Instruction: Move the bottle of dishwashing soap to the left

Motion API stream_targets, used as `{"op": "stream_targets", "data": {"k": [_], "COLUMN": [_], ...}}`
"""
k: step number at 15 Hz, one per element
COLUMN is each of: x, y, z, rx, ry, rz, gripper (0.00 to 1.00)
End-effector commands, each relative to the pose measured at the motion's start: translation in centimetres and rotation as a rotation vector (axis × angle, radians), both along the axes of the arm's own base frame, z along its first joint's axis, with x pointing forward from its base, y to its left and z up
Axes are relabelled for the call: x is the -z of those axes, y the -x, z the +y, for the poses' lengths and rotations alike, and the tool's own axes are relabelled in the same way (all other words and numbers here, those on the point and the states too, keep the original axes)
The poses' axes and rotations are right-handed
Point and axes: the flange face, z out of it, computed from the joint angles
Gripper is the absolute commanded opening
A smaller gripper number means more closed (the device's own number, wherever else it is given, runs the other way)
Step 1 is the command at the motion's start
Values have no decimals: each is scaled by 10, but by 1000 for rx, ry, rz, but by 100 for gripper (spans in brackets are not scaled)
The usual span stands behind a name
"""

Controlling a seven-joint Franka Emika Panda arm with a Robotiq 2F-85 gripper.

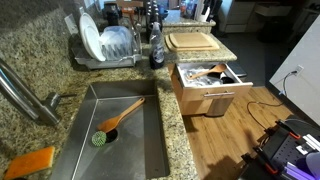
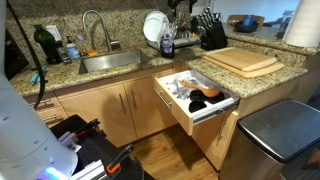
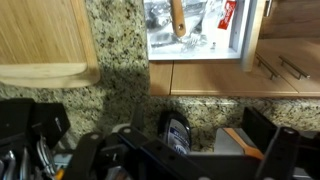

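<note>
The bottle of dishwashing soap [image 1: 156, 46] stands upright on the granite counter between the dish rack [image 1: 105, 45] and the cutting boards [image 1: 195, 42]. It also shows in an exterior view [image 2: 166, 42] and in the wrist view [image 3: 175, 131], where its dark body and label lie just beyond the jaws. My gripper [image 3: 180, 155] hovers above the bottle with its dark fingers spread wide apart, open and empty. In an exterior view the gripper [image 2: 180, 8] is a dark shape at the top edge, over the bottle.
The sink [image 1: 150, 135] holds a wooden spatula and a green scrubber, with the faucet [image 2: 95, 25] behind them. A drawer [image 2: 195, 95] stands open below the counter. A knife block [image 2: 210, 35] is near the cutting boards. An orange sponge [image 1: 30, 160] lies by the sink. A trash can [image 2: 275, 140] stands on the floor.
</note>
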Motion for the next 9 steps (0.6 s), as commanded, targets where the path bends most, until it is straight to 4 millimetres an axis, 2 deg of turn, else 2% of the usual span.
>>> {"op": "stream_targets", "data": {"k": [1, 4, 5, 7, 9], "x": [-1, 15, 8, 17, 15], "y": [-29, -45, -32, -37, -37], "z": [26, 61, 50, 59, 56], "rx": [-194, -354, -264, -274, -268], "ry": [-5, -27, -17, -22, -21], "rz": [-10, -12, -11, -6, -8], "gripper": [100, 100, 100, 100, 100]}}
